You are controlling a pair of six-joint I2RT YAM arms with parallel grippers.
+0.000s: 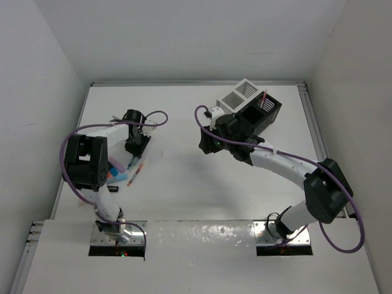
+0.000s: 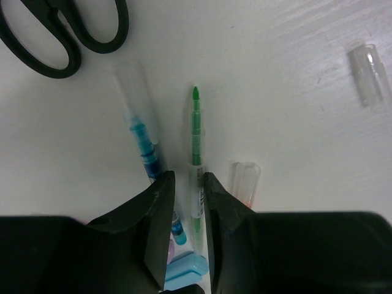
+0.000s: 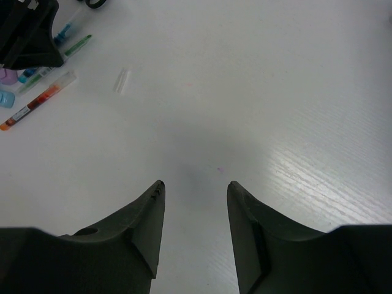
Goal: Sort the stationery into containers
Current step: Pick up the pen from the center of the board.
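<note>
My left gripper (image 1: 136, 147) (image 2: 187, 174) is down at the table among the stationery. Its jaws stand narrowly apart around a thin green pen (image 2: 196, 138) that lies on the table; the pen touches the right finger and a small gap shows at the left one. A blue pen (image 2: 144, 144) lies just left of it, and black-handled scissors (image 2: 61, 30) lie beyond. A light blue highlighter (image 2: 184, 269) shows below the jaws. My right gripper (image 1: 206, 144) (image 3: 193, 184) is open and empty above bare table. The joined white box (image 1: 236, 95) and black box (image 1: 260, 111) stand at the back right.
A loose clear cap (image 2: 370, 73) (image 3: 122, 79) lies right of the pens. An orange-red pen (image 3: 37, 101) (image 1: 138, 171) lies near the left arm. A thin pen (image 1: 264, 98) stands in the black box. White walls enclose the table on three sides.
</note>
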